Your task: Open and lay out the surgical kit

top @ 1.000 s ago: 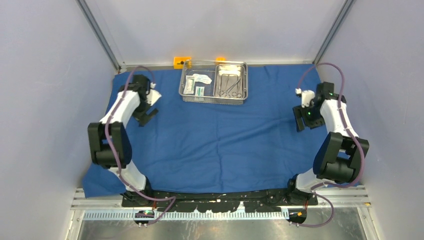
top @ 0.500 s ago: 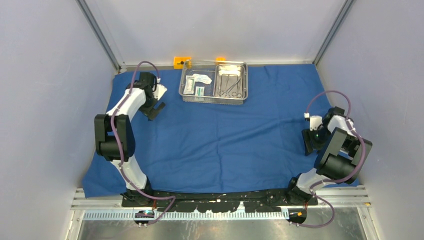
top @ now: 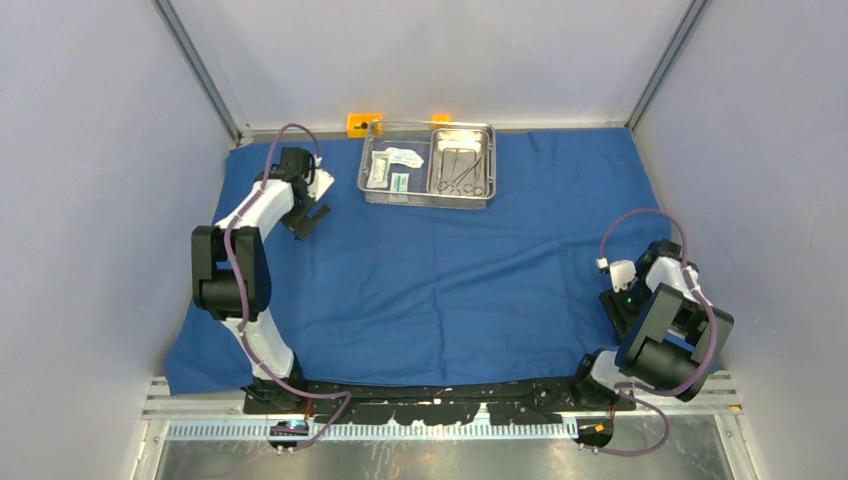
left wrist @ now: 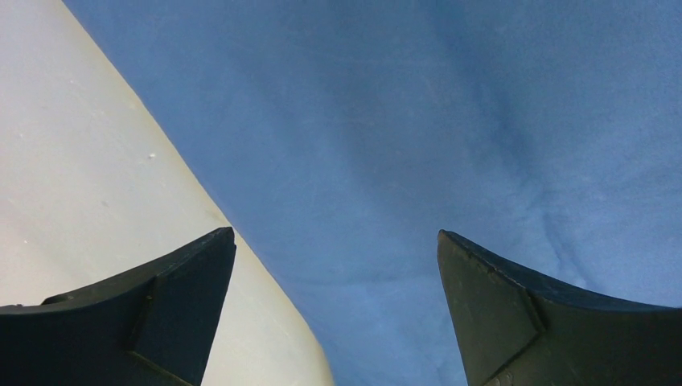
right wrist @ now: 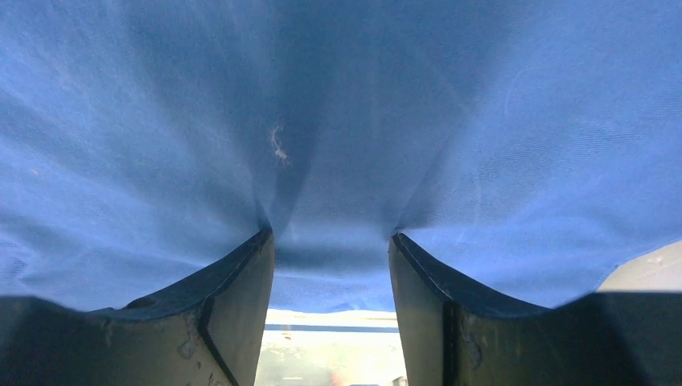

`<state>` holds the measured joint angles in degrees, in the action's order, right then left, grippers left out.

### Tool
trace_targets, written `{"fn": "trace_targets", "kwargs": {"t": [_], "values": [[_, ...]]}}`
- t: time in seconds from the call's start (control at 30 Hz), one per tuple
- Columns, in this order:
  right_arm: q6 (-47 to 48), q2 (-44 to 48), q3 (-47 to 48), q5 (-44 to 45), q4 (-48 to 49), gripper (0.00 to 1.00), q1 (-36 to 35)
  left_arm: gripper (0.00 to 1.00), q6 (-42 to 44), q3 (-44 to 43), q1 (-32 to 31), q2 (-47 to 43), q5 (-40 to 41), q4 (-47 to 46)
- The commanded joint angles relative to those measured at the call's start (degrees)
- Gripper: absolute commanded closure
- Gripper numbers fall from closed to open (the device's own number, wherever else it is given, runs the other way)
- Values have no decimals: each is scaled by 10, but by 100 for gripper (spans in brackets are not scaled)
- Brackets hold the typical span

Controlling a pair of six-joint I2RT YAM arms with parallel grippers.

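Note:
The blue cloth wrap (top: pixel 450 270) lies spread flat over the table. On its far middle stands the steel mesh basket (top: pixel 372 192). Inside it are white-green packets (top: pixel 390 168) on the left and the smaller solid tray (top: pixel 482 170) with thin scissors and forceps (top: pixel 460 170) on the right. My left gripper (top: pixel 306 220) hangs open over the cloth's far left part, left of the basket; in the left wrist view the left gripper (left wrist: pixel 336 241) has nothing in it. My right gripper (top: pixel 614 300) sits low at the cloth's right edge. In the right wrist view the right gripper (right wrist: pixel 331 237) has its jaws apart, with the tips pressed into the cloth (right wrist: pixel 338 121).
Two small orange blocks (top: pixel 363 124) (top: pixel 441 119) sit behind the basket at the back wall. Grey walls close in both sides. The left wall (left wrist: pixel 88 185) shows beside the cloth's left edge. The arm bases stand at the near rail.
My right arm has drawn back from the mid right to the near right edge of the cloth, its jaws narrowing slightly. The left arm shifted a little toward the basket.

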<state>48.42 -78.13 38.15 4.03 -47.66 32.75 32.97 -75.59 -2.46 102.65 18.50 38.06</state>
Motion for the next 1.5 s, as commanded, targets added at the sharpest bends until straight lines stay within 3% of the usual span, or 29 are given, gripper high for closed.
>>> {"fn": "trace_targets", "kwargs": {"t": [0.0, 0.2, 0.5, 0.77, 0.9, 1.07, 1.33, 1.47], "values": [[21, 5, -38, 38, 3, 41, 4, 0, 11, 4, 3, 19, 12, -41], [5, 14, -8, 8, -8, 41, 6, 0, -16, -73, 20, 85, -26, -6], [-48, 19, 113, -92, -65, 41, 5, 0, -98, -326, 59, 238, -169, 150], [-58, 4, 135, -94, -65, 41, 6, 0, -171, -548, 71, 379, -269, 239], [-60, 2, 140, -92, -66, 41, 6, 4, -200, -602, 71, 431, -290, 261], [-60, 0, 146, -88, -68, 41, 6, 19, -206, -581, 71, 444, -287, 254], [-64, -8, 160, -95, -70, 42, 5, 60, -194, -570, 72, 463, -282, 267], [-62, -9, 161, -94, -71, 42, 5, 86, -193, -572, 70, 469, -282, 268]]}}
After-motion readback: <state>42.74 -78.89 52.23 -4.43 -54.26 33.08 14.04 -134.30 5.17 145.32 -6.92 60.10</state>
